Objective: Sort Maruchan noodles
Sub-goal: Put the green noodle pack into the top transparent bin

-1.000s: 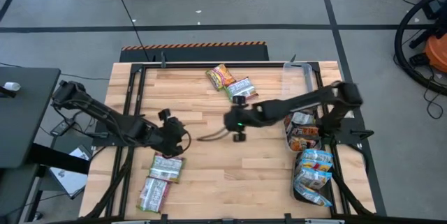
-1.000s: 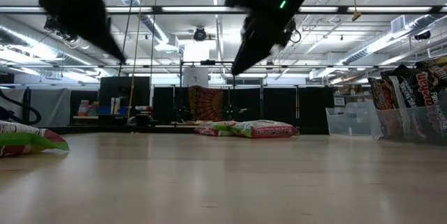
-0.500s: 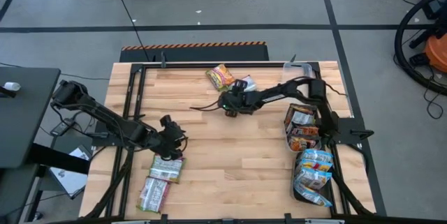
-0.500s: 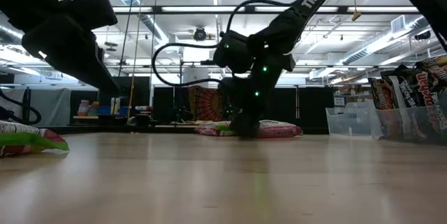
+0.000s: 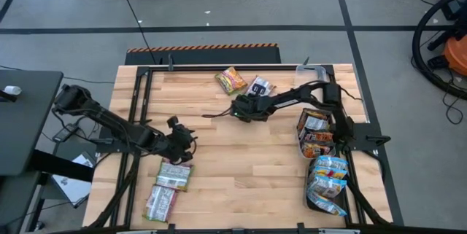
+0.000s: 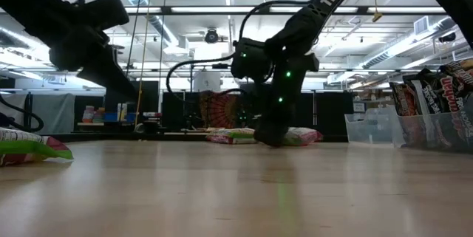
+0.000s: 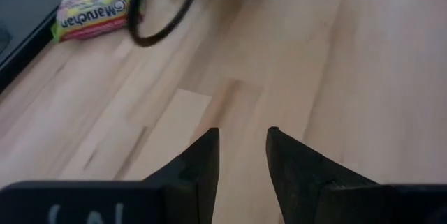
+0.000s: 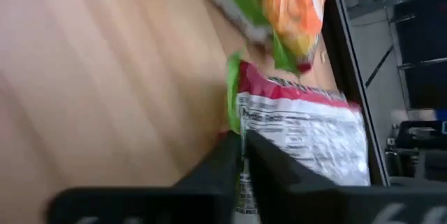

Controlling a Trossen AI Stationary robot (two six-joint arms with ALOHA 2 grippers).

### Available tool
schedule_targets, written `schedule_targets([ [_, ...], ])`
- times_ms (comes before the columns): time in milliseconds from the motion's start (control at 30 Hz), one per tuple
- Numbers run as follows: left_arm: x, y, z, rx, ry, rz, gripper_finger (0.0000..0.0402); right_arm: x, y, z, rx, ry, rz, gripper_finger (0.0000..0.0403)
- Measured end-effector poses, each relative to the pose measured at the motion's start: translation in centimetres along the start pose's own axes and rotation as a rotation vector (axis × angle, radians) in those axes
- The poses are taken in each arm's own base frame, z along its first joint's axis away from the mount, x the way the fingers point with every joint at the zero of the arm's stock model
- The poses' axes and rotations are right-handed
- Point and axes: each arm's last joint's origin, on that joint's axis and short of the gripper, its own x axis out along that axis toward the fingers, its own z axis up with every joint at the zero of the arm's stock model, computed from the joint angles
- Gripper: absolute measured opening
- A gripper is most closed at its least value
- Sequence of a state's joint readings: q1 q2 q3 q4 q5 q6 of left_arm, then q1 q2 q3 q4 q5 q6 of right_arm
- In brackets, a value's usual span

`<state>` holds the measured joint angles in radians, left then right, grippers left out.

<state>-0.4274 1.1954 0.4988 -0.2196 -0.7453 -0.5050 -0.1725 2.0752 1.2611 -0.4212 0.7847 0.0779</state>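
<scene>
My right gripper (image 5: 250,100) is down at the table's far middle, shut on a silver-green noodle packet (image 5: 260,87) that shows its pale printed back (image 8: 300,140). An orange-yellow packet (image 5: 231,79) lies flat just to the left of it. My left gripper (image 5: 185,139) hovers open over bare wood at the near left, nothing between its fingers (image 7: 209,161). Two silver-green packets (image 5: 174,176) (image 5: 160,201) lie flat on the table near it. My right gripper pinches the silver-green packet's green-trimmed end edge (image 8: 236,123) between its two fingers. In the low view the fingers (image 6: 272,137) come steeply from above, pointing down. The rest of the packet (image 6: 299,135) lies low by the table beside them.
A clear tray along the right edge holds dark brown-red packets (image 5: 315,135) and a black tray holds pale blue packets (image 5: 327,179). Another clear tray (image 5: 310,77) stands at the far right. A loose cable (image 5: 213,114) trails from my right arm over the table's middle.
My right gripper has swung from the table's middle toward the far edge, dropped to the silver-green packet and shut on its edge. The packet has shifted a little to the right and now shows its pale back.
</scene>
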Motion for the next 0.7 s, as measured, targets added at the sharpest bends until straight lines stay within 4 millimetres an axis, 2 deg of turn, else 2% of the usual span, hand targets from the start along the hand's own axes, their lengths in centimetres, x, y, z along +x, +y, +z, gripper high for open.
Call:
schedule_targets([
  [67, 0.3, 0.2, 0.3, 0.022, -0.005, -0.005, 0.0125, -1.0, -0.9, 0.0, -0.008, 0.016, 0.045, 0.0010],
  [133, 0.6, 0.3, 0.7, 0.041, -0.012, -0.027, 0.0125, -2.6, -2.2, 0.2, 0.016, 0.029, 0.107, 0.0011],
  [300, 1.2, 0.6, 1.9, 0.085, -0.058, -0.079, 0.0125, -8.1, -7.5, -0.2, -0.031, 0.009, 0.213, 0.0007],
  [400, 1.6, 0.9, 2.6, 0.075, -0.094, -0.101, 0.0125, -11.2, -11.5, -1.6, -0.194, 0.000, 0.223, 0.0007],
  [500, 1.8, 1.1, 3.3, 0.054, -0.142, -0.112, 0.0125, -13.4, -15.6, -3.4, -0.324, -0.005, 0.187, 0.0006],
  [600, 1.9, 1.4, 4.1, 0.032, -0.203, -0.107, 0.0125, -14.9, -19.3, -5.4, -0.425, -0.009, 0.164, 0.0006],
  [700, 2.0, 1.6, 4.9, 0.008, -0.260, -0.102, 0.0125, -15.4, -22.3, -6.8, -0.426, -0.020, 0.154, 0.0006],
])
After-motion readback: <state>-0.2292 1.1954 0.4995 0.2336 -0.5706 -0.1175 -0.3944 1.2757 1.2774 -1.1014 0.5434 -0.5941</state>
